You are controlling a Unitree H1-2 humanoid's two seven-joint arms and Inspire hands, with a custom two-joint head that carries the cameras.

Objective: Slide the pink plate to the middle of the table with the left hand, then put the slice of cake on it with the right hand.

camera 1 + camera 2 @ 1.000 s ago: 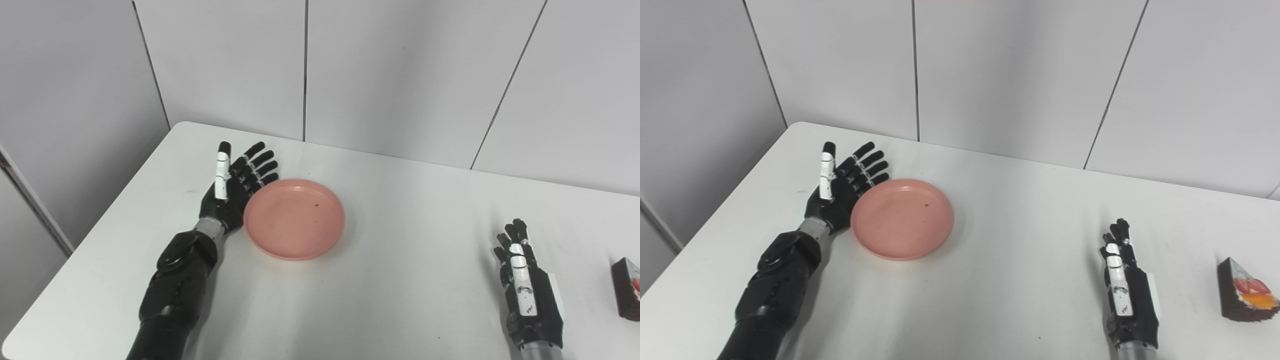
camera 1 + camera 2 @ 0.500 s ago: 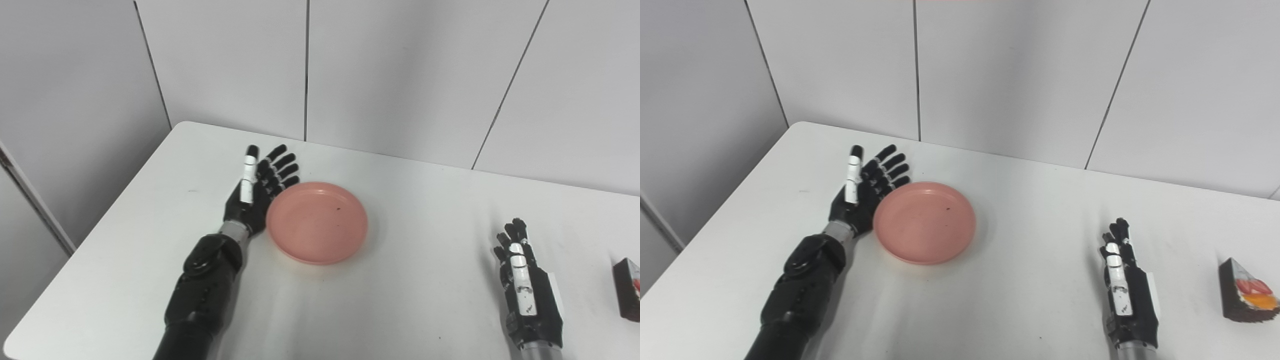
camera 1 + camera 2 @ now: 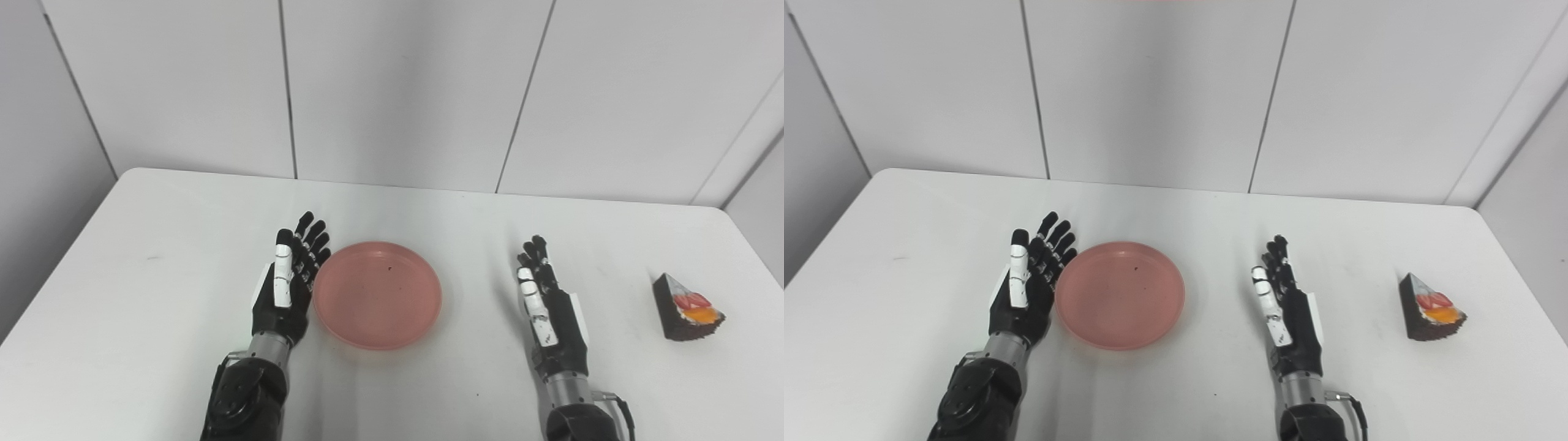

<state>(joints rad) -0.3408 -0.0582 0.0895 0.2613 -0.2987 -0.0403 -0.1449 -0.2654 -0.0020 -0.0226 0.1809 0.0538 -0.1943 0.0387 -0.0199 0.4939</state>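
The pink plate (image 3: 378, 294) lies near the middle of the white worktop (image 3: 153, 318). The left hand (image 3: 286, 288) stands edge-on against its left rim, fingers spread, holding nothing. The right hand (image 3: 548, 312) is open, apart from the plate. The slice of cake (image 3: 685, 306) sits near the right edge.

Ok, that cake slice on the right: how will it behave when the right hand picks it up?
The cake slice is a wedge lying flat on the table, so it probably won't roll. Its fruit and pale topping look soft, so fingers may smear or dent it. It looks small beside the open right hand, so likely light; a gentle side pinch seems safest.
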